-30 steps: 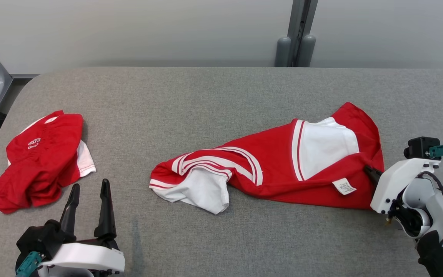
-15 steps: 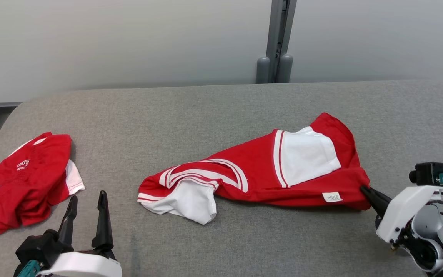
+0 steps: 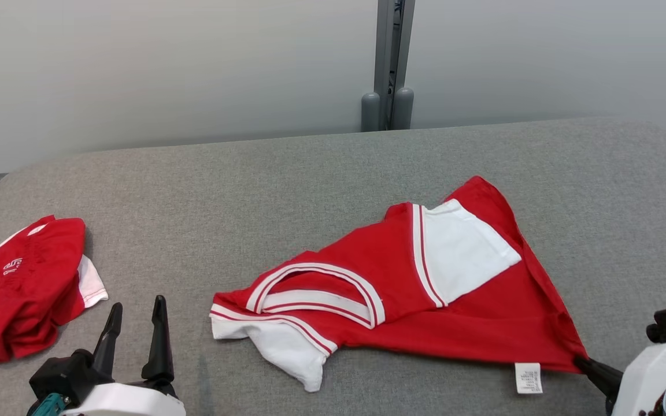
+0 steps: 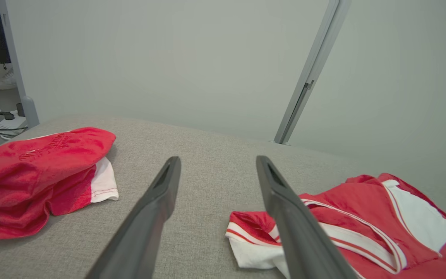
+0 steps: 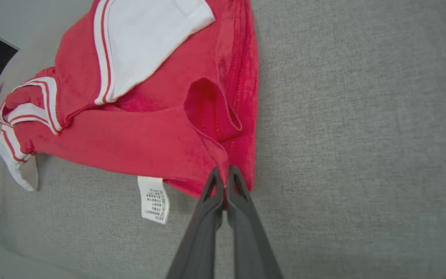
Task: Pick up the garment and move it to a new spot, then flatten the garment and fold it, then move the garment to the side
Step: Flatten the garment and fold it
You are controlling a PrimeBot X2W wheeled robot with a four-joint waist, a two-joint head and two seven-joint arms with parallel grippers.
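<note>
the right claw (image 5: pixel 225 173) is pinched shut on a corner of the red and white garment (image 3: pixel 472 312), which lies spread on the grey worktop (image 3: pixel 223 190) toward the right side. the left claw (image 3: pixel 136 309) is wide open and holds nothing, near a red pile of cloth (image 3: pixel 21 289) at the left.

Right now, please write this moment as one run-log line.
left gripper: open, empty | right gripper: shut on shirt corner | second red garment: bunched on table, left side
</note>
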